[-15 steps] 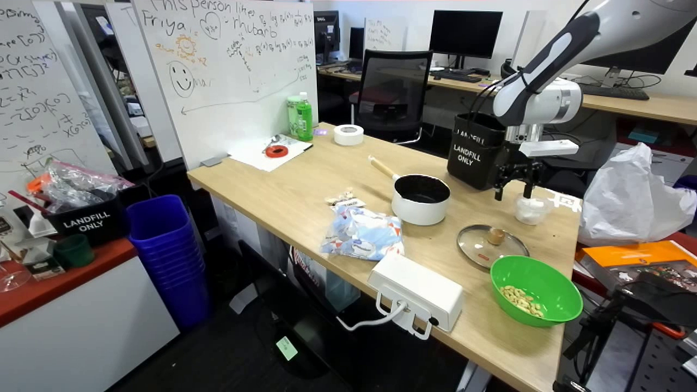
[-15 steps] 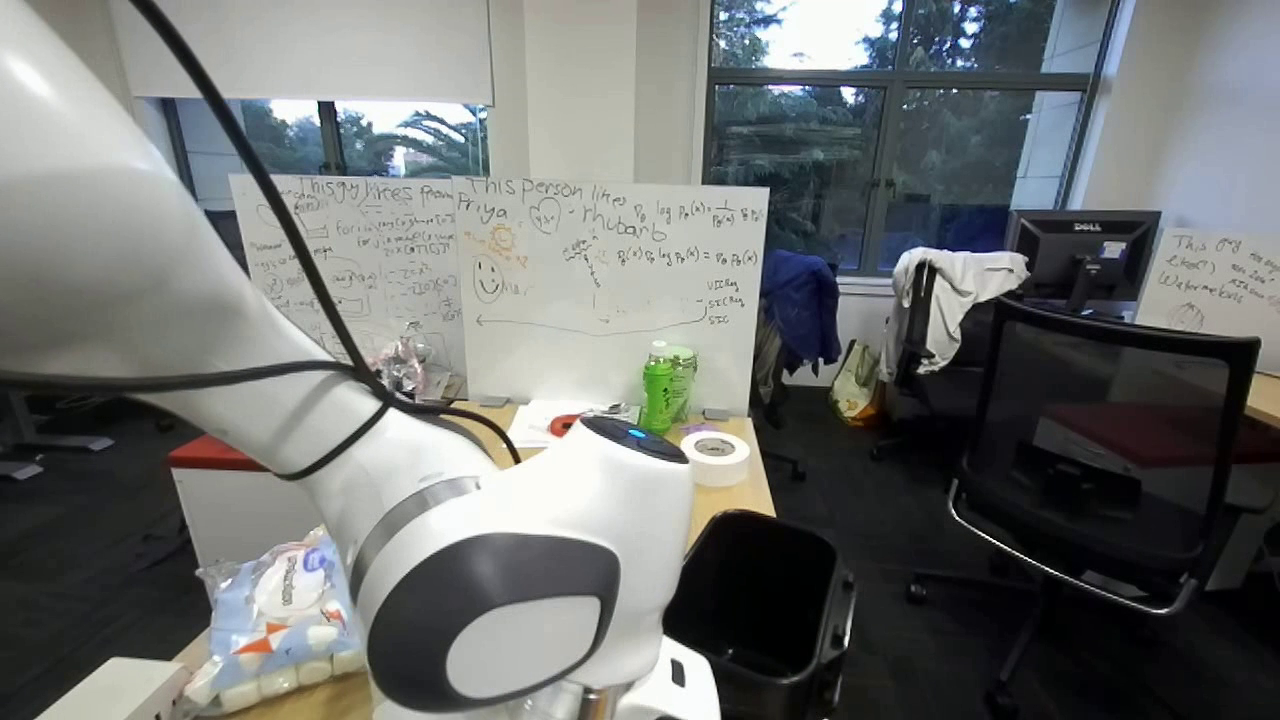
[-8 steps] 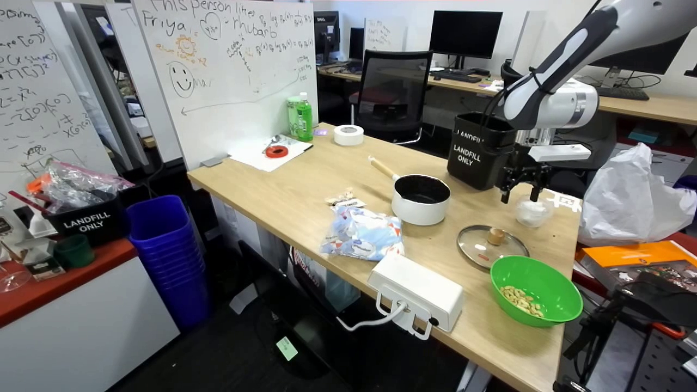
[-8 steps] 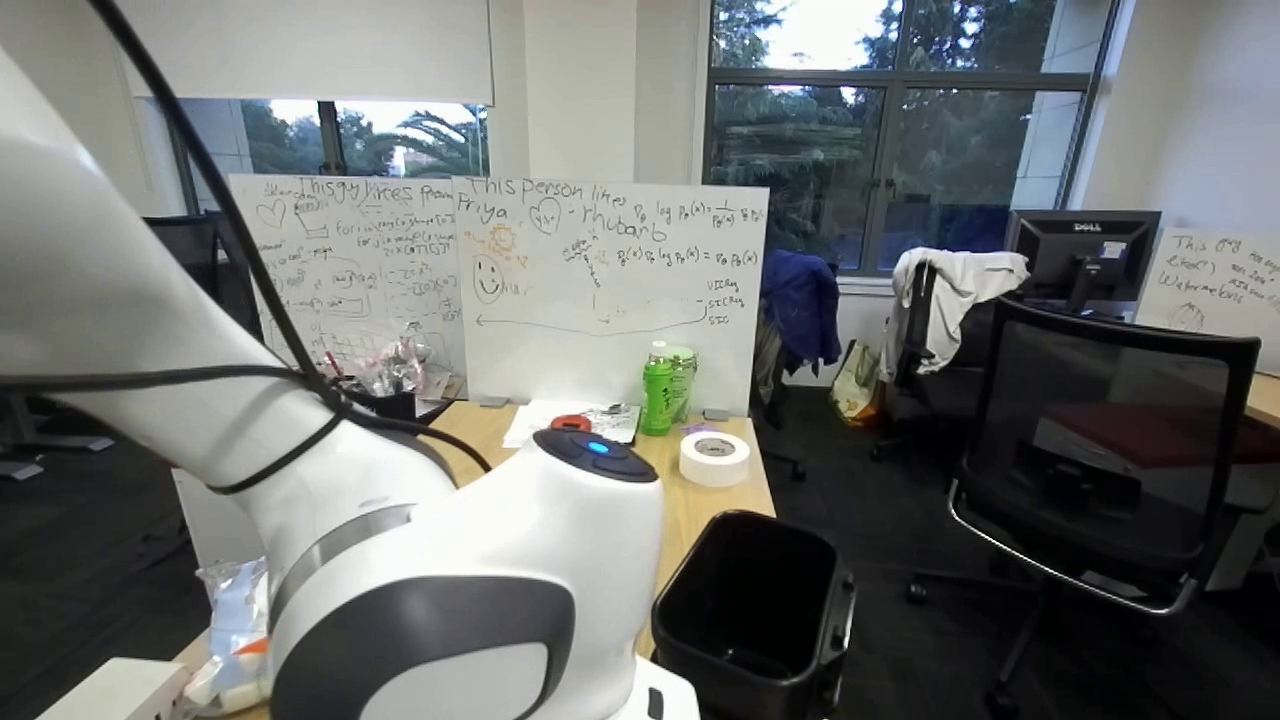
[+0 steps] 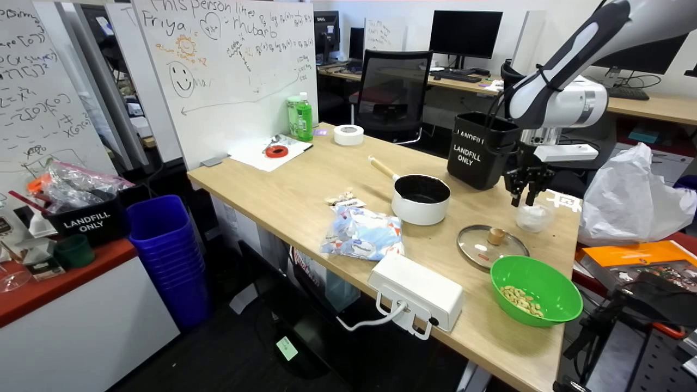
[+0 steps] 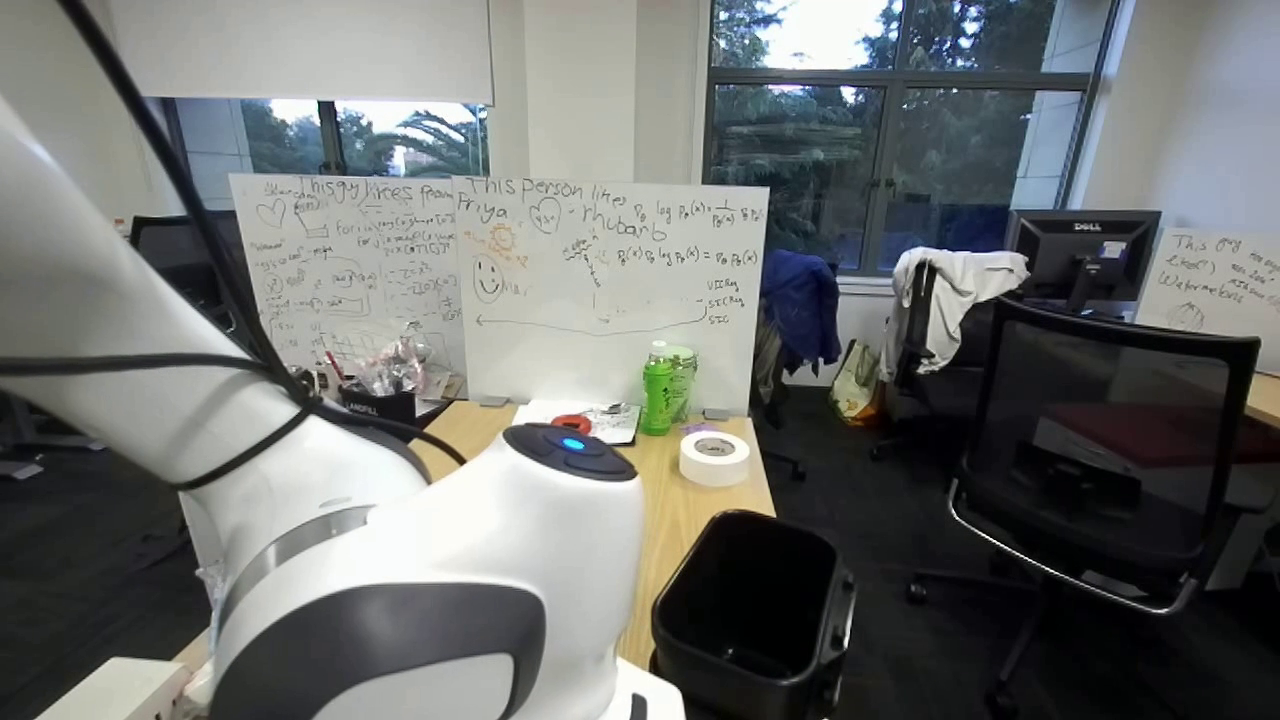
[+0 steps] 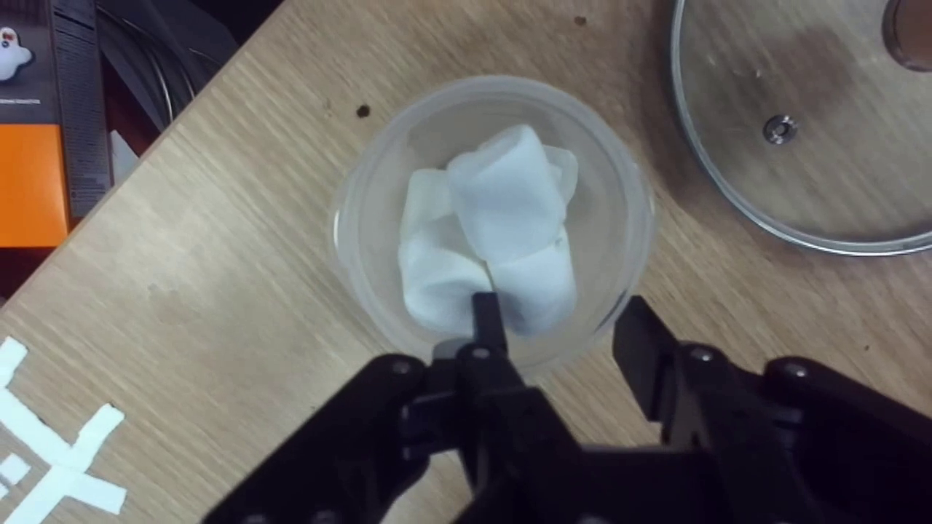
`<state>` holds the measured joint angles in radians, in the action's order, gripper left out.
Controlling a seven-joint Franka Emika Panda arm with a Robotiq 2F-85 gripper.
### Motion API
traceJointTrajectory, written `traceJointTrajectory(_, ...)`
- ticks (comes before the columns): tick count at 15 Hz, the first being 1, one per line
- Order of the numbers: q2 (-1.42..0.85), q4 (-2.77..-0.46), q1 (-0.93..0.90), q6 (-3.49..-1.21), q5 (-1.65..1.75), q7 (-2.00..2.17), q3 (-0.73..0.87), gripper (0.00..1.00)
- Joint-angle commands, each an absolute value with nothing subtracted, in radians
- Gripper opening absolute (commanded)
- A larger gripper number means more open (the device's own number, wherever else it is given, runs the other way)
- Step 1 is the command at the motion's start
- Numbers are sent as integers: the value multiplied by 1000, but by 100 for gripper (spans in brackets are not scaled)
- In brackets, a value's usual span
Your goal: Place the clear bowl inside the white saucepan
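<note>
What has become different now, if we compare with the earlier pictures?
In an exterior view, the end effector has moved right and slightly down in the picture; its opening looks narrower, perhaps from closing or turning. The clear bowl seems nudged slightly towards the green bowl. I see no grip taken. The white saucepan, glass lid and green bowl stayed put.

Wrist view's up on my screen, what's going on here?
The robot's gripper is low over the edge of the clear bowl, which holds white marshmallows. Its jaws stand apart, one over the bowl's inside, the other by the rim's outer edge; whether either touches, I can't tell. The bowl sits on the table, not yet lifted, and the white saucepan stands apart from it, so the transfer is still to be done.
</note>
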<state>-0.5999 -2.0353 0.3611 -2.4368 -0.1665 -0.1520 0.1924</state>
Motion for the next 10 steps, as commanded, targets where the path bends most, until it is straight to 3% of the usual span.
traceJointTrajectory(1,-573,-2067,376,-2464,-169,-165,176,12)
traceJointTrajectory(2,-567,-2070,373,-2464,-166,-164,178,5)
traceJointTrajectory(4,-548,-2078,369,-2462,-160,-164,180,1)
traceJointTrajectory(10,-513,-2123,353,-2420,-128,-155,193,0)
